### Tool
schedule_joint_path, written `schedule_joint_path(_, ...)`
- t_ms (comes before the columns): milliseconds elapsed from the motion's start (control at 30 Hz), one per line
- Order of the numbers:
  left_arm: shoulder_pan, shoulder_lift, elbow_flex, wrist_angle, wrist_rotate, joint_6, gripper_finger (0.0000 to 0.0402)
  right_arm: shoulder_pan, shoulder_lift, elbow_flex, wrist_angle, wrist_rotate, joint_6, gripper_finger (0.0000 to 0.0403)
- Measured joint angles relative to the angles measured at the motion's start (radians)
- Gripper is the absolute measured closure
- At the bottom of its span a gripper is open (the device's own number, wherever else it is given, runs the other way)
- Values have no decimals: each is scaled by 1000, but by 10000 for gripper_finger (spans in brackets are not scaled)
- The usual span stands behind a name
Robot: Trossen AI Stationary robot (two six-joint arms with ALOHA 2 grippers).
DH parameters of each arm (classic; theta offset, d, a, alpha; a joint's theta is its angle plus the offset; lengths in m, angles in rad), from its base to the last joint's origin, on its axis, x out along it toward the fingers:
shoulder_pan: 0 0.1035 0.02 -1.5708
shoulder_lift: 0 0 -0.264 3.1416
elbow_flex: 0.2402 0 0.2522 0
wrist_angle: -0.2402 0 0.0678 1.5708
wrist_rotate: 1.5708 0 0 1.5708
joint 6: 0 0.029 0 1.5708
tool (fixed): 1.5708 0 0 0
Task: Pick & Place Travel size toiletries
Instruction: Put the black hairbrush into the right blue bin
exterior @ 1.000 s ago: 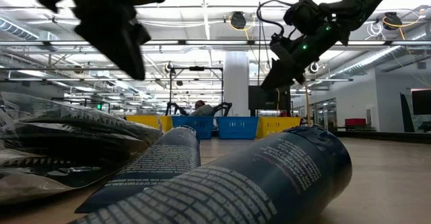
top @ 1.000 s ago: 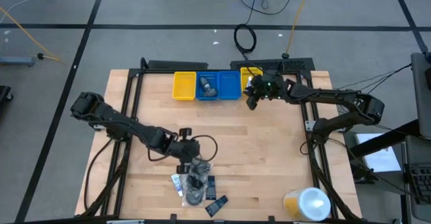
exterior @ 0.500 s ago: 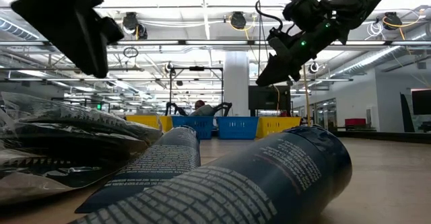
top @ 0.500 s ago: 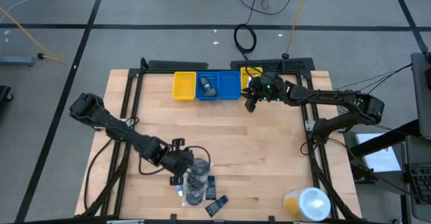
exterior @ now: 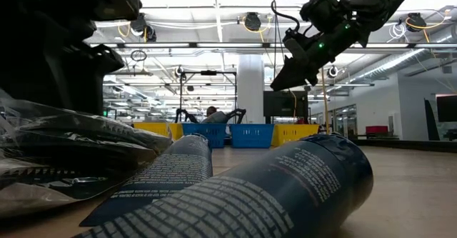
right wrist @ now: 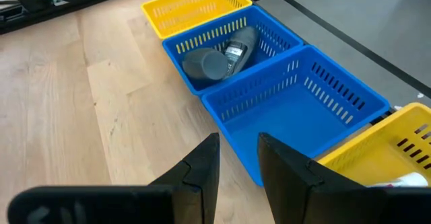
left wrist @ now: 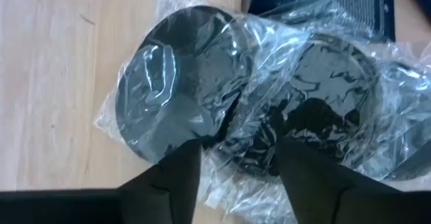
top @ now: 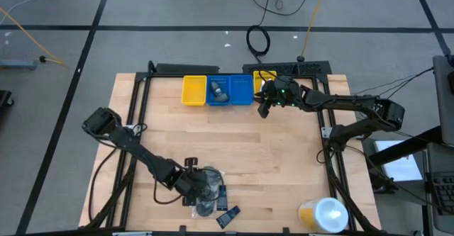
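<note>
Grey bottles in blue bin; wrapped black discs.

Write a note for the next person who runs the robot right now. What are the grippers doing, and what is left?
Left gripper: open, low over the round black flat pieces in clear plastic wrap in the near-edge pile; nothing gripped.
Right gripper: empty, slightly open, hovering by the row of bins.
Done: two dark grey mini bottles lie in a blue slotted plastic bin; something pale shows in the yellow bin at the right end.
Left: the pile's pieces, tubes and packets.
</note>
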Motion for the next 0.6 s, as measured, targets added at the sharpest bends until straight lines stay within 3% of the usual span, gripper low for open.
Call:
schedule_joint_path(267, -3, 53, 5, -1, -11, 21, 173, 0, 0, 0, 2, 0, 0, 308)
schedule_joint_path(600, 19, 65, 2, -11, -163, 59, 172, 0, 0, 0, 2, 0, 0, 308)
